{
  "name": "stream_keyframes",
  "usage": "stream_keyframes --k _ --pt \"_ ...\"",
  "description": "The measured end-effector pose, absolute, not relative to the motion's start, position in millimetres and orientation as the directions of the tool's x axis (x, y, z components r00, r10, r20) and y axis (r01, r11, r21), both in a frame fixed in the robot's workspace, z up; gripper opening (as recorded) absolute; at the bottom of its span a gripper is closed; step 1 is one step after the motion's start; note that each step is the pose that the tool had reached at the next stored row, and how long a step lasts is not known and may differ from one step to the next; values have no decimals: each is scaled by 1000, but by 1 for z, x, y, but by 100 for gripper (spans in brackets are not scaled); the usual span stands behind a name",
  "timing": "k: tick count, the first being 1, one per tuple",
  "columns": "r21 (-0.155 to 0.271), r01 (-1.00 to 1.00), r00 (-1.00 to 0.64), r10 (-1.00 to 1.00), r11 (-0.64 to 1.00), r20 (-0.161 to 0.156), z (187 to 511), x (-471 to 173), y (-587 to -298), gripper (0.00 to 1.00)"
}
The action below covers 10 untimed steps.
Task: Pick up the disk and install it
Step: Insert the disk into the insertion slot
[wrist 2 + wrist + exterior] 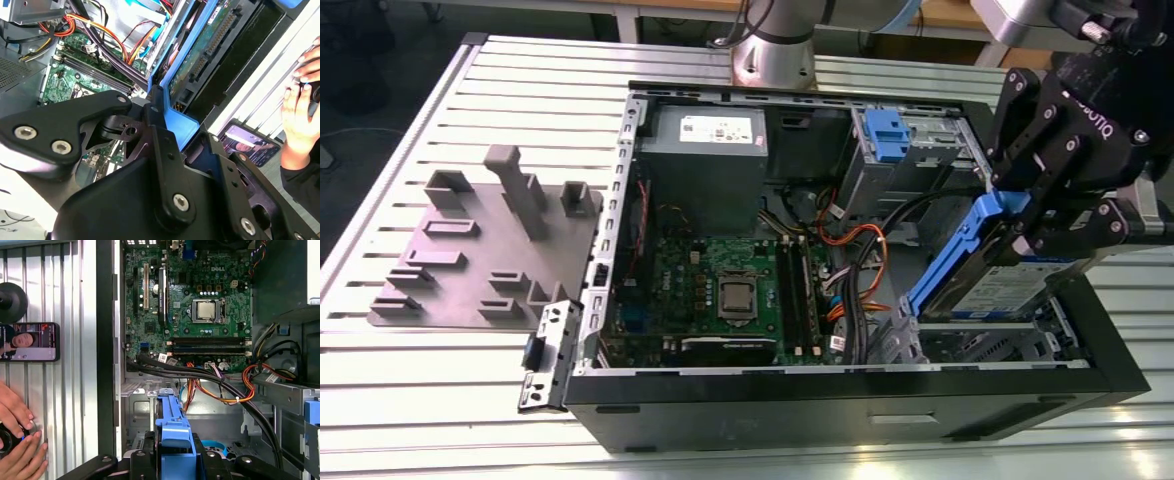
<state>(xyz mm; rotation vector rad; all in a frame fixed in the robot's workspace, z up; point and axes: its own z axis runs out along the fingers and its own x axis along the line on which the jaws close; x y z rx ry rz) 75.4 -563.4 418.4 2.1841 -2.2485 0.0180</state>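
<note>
disk (994, 280): smooth blue plastic rails, silver metal | hand (1021, 215): matt black | table (440, 400): ribbed bare metal

1. A slatted metal table (440, 400) carries everything.
2. An open black computer case (854, 420) lies on its side, towards the exterior view's right.
3. Inside it, near, is a green motherboard (707, 270) with a bare processor (736, 297).
4. A grey power-supply box (707, 165) sits farther back.
5. Orange cables (861, 245) run just right of the board.
6. A grey slotted fixture block (480, 250) stands at the exterior view's left.
7. In the first wrist view, a phone (30, 341) lies on the table beside the case.
</note>
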Motion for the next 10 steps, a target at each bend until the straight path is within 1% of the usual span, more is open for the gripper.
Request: stream_keyframes --k 10 --pt "-3 -1000 -29 -999 29 13 409 75 -564 37"
